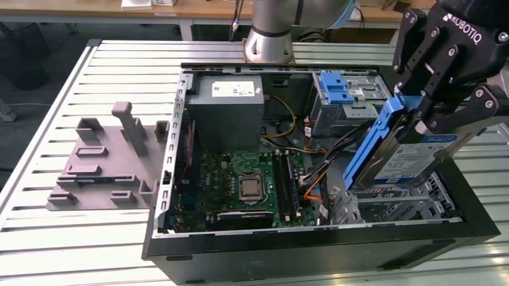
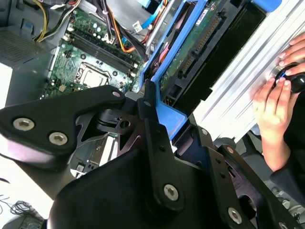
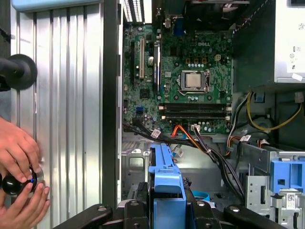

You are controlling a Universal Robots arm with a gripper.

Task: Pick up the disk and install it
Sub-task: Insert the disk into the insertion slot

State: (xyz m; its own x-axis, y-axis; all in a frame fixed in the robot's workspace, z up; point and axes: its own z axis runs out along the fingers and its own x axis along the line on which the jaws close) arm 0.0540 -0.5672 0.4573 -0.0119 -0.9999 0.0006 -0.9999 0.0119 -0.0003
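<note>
Your hand (image 1: 427, 116) pinches the disk (image 1: 404, 159), tilted above the drive cage (image 1: 397, 205); careful, its edge could snag those cables (image 1: 338, 144).

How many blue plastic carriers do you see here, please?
1. One carrier frames the disk in the gripper; a blue release latch sits on the drive bay. More may be hidden.

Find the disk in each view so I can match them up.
Exterior view: disk at the exterior view's right, tilted, clamped in the pincer over the case.
Second wrist view: disk, circuit side showing, just beyond the pincer.
First wrist view: disk edge-on, gripped in the pincer.
Shared landmark: CPU socket.
</note>
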